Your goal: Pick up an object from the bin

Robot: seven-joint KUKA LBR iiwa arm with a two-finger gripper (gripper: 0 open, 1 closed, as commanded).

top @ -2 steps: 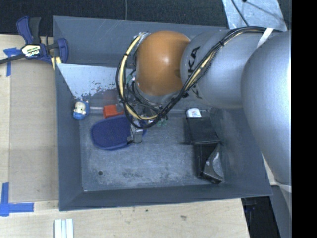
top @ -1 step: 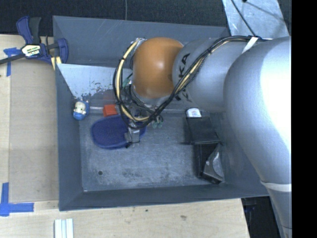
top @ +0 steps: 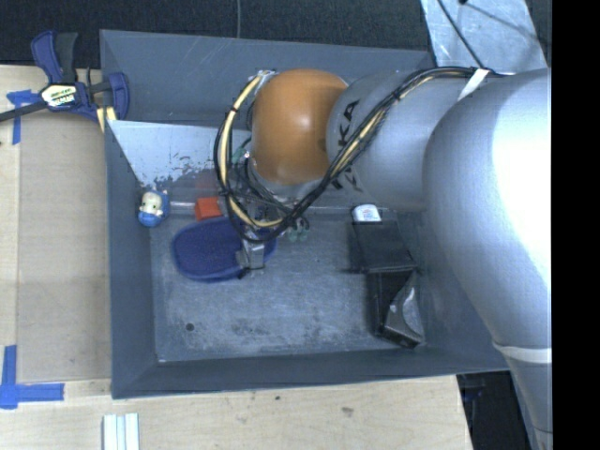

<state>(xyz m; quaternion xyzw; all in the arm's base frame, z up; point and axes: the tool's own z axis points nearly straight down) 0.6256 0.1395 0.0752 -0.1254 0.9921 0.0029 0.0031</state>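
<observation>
The gripper [top: 251,257], whether spread or pressed together I cannot tell, meets the blue oval [top: 204,251] left of centre and should seat squarely across its right edge before lifting.

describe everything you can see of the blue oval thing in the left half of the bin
The blue oval thing is dark blue and flattish, with a slightly raised rim. It looks soft, like fabric or rubber, though the material cannot be told for sure. It lies flat on the bin floor, left of centre. The pincer stands at its right end and covers that edge. A small orange-red piece lies just behind it; whether they touch cannot be told.
</observation>
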